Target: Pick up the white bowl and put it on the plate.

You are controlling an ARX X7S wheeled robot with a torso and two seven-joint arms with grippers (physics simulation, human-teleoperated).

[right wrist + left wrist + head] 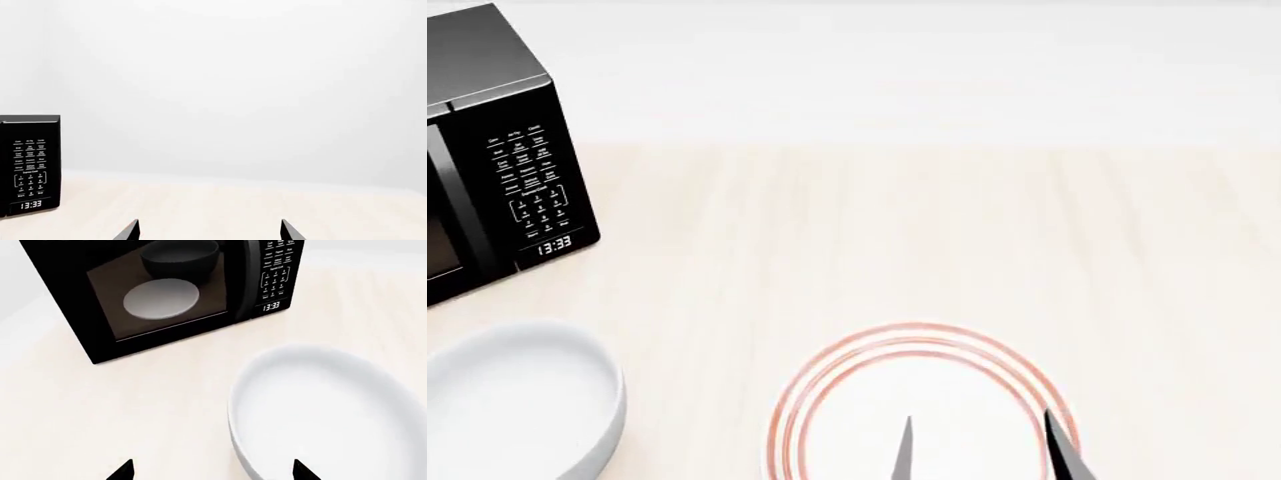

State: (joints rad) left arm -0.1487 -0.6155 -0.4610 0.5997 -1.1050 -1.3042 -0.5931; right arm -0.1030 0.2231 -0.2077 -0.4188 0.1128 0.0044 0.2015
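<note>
White bowl (514,405) sat near microwave (501,150), plate (914,400) farther off. Your left gripper (212,471) gaped wide, empty, beside bowl. Your right gripper (981,450) wide, empty, over plate.

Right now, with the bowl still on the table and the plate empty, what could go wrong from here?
1. The right pincer hangs open over the plate, where the white bowl must land; it may block the placement.
2. The bowl's walls are thick, smooth and glossy, so the open left pincer could slip off the rim.
3. The microwave stands close behind the bowl; a lift that swings back could hit it.
</note>
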